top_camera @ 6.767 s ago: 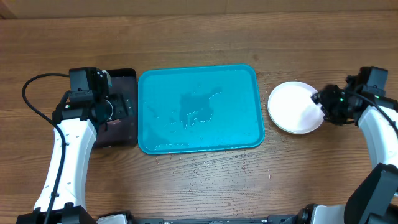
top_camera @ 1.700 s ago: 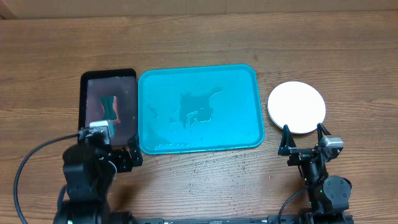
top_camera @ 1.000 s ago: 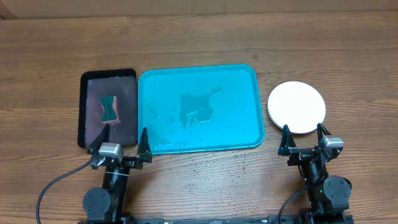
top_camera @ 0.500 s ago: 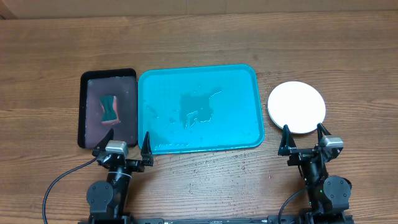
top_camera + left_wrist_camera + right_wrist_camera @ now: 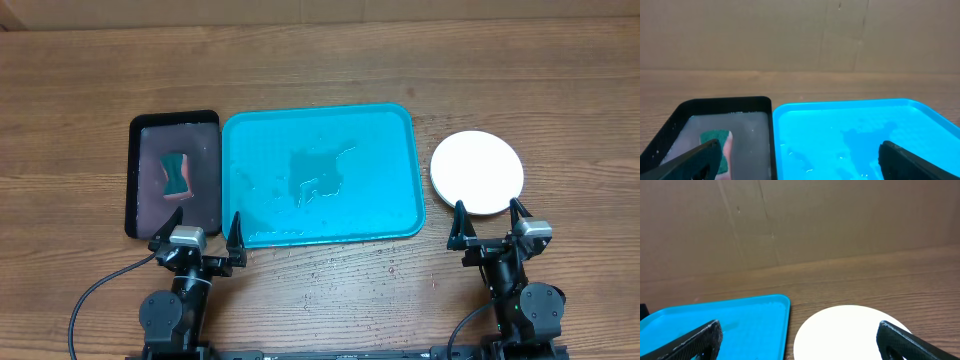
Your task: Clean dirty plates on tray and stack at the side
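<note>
White round plates (image 5: pixel 477 168), number unclear, right of the wet glossy tray (image 5: pixel 320 130); left gripper (image 5: pixel 197 228) and right gripper (image 5: pixel 487 214) released, empty.

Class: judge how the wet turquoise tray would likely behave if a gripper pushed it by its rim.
The tray probably slides rather than tips: it is wide, low and lies flat on the table. Water droplets on it suggest slippery handling. Its thin plastic-looking rim hints it is light.

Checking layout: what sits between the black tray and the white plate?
The blue tray, wet, no plates on it, between black tray and white plate. Seen in the overhead view.
</note>
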